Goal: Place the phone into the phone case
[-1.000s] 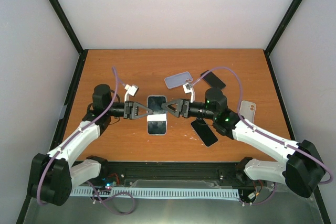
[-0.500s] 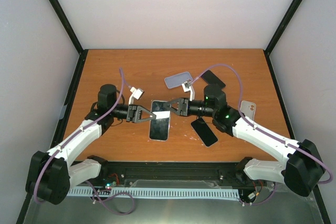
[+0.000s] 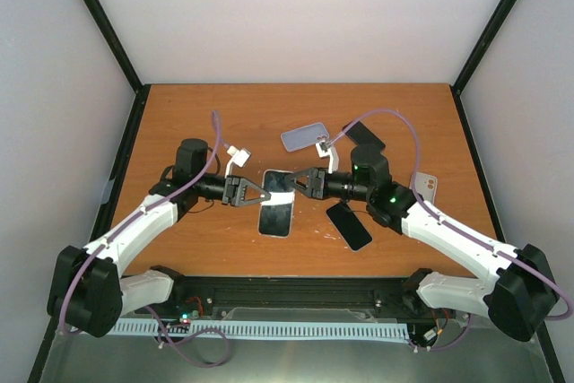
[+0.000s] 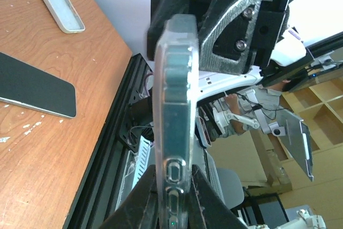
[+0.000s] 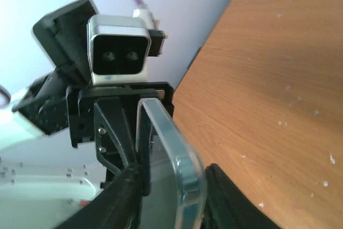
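One phone (image 3: 276,217), between left claw (image 3: 267,193), right claw (image 3: 289,186)

The left arm (image 3: 134,230) and the right arm (image 3: 448,235) reach forward and bend inward, their wrists level and pointing at each other above the middle of the desk (image 3: 224,114). The left pincer (image 3: 266,195) and the right pincer (image 3: 292,186) almost meet tip to tip, the left clamped on one edge of the phone (image 3: 276,217), the right partly open at the opposite edge.

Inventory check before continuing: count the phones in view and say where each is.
3. One phone gripped by the left end effector, close to the right end effector; a second phone flat just right of it; a third phone farther back, beside a pale case.
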Controlling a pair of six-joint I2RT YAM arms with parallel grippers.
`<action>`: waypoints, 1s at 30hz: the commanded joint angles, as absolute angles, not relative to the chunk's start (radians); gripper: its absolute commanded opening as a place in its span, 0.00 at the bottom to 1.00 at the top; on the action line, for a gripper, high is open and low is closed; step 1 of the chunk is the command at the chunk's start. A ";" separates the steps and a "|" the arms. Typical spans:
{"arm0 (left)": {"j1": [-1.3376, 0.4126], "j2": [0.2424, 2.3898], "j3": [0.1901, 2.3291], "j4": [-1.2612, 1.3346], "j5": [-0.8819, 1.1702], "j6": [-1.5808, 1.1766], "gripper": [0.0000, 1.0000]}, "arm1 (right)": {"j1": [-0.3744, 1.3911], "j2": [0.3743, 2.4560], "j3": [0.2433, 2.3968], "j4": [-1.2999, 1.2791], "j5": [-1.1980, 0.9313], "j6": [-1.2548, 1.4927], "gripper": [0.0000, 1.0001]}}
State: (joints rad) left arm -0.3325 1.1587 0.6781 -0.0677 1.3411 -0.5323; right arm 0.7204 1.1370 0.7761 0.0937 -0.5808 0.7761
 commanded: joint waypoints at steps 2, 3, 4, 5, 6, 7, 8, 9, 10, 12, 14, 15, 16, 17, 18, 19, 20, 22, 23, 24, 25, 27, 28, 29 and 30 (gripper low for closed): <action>-0.327 1.162 0.717 -0.110 1.158 -0.554 0.00 | 0.723 1.061 0.767 0.016 -0.485 0.732 0.51; -0.327 1.161 0.719 -0.115 1.134 -0.557 0.00 | 0.721 1.048 0.759 -0.001 -0.464 0.727 0.59; -0.326 1.163 0.725 -0.125 1.103 -0.558 0.00 | 0.721 1.034 0.750 -0.019 -0.442 0.723 0.67; -0.323 1.166 0.734 -0.139 1.075 -0.556 0.00 | 0.721 1.024 0.742 -0.037 -0.419 0.718 0.76; -0.319 1.171 0.742 -0.150 1.051 -0.555 0.00 | 0.721 1.011 0.733 -0.059 -0.403 0.712 0.80; -0.313 1.177 0.749 -0.153 1.028 -0.555 0.00 | 0.721 1.001 0.724 -0.085 -0.384 0.704 0.84; -0.306 1.188 0.755 -0.178 0.991 -0.558 0.00 | 0.721 0.993 0.715 -0.109 -0.365 0.699 0.87; -0.294 1.201 0.759 -0.194 0.959 -0.568 0.00 | 0.721 0.988 0.707 -0.138 -0.347 0.693 0.89; -0.280 1.217 0.760 -0.203 0.930 -0.584 0.00 | 0.721 0.984 0.698 -0.161 -0.333 0.685 0.92; -0.236 1.266 0.756 -0.216 0.910 -0.615 0.00 | 0.721 0.970 0.678 -0.196 -0.310 0.673 0.94; -0.171 1.322 0.749 -0.234 0.886 -0.637 0.00 | 0.721 0.957 0.661 -0.225 -0.287 0.665 0.96; -0.147 1.345 0.749 -0.244 0.869 -0.636 0.00 | 0.721 0.950 0.659 -0.243 -0.272 0.658 0.99; -0.125 1.364 0.750 -0.246 0.860 -0.632 0.00 | 0.721 0.943 0.659 -0.261 -0.261 0.649 1.00; -0.102 1.380 0.750 -0.244 0.849 -0.629 0.00 | 0.721 0.937 0.662 -0.283 -0.249 0.640 1.00; -0.076 1.397 0.754 -0.249 0.841 -0.630 0.00 | 0.721 0.931 0.666 -0.303 -0.240 0.630 1.00; -0.051 1.412 0.759 -0.252 0.842 -0.632 0.00 | 0.721 0.922 0.668 -0.322 -0.233 0.623 1.00; -0.025 1.425 0.762 -0.254 0.843 -0.634 0.00 | 0.721 0.913 0.669 -0.333 -0.226 0.621 1.00; 0.015 1.444 0.778 -0.275 0.807 -0.633 0.00 | 0.721 0.897 0.667 -0.345 -0.212 0.621 1.00; 0.031 1.453 0.786 -0.285 0.787 -0.628 0.00 | 0.721 0.893 0.664 -0.351 -0.204 0.625 1.00; 0.045 1.463 0.794 -0.292 0.774 -0.623 0.00 | 0.721 0.889 0.662 -0.355 -0.195 0.628 1.00; 0.057 1.474 0.803 -0.298 0.770 -0.618 0.00 | 0.721 0.887 0.659 -0.357 -0.188 0.629 1.00; 0.068 1.511 0.826 -0.323 0.771 -0.603 0.00 | 0.721 0.887 0.651 -0.359 -0.183 0.630 1.00; 0.071 1.530 0.838 -0.336 0.757 -0.594 0.00 | 0.721 0.890 0.650 -0.360 -0.182 0.629 1.00; 0.072 1.548 0.848 -0.349 0.743 -0.587 0.00 | 0.721 0.894 0.650 -0.362 -0.183 0.629 1.00; 0.073 1.565 0.856 -0.357 0.727 -0.584 0.01 | 0.721 0.898 0.650 -0.363 -0.186 0.631 1.00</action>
State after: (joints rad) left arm 0.0612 1.5169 0.7818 -0.3161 0.7570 -0.6140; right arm 0.7219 0.9005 0.6624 -0.3374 -0.2146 0.6426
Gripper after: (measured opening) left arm 0.112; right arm 0.999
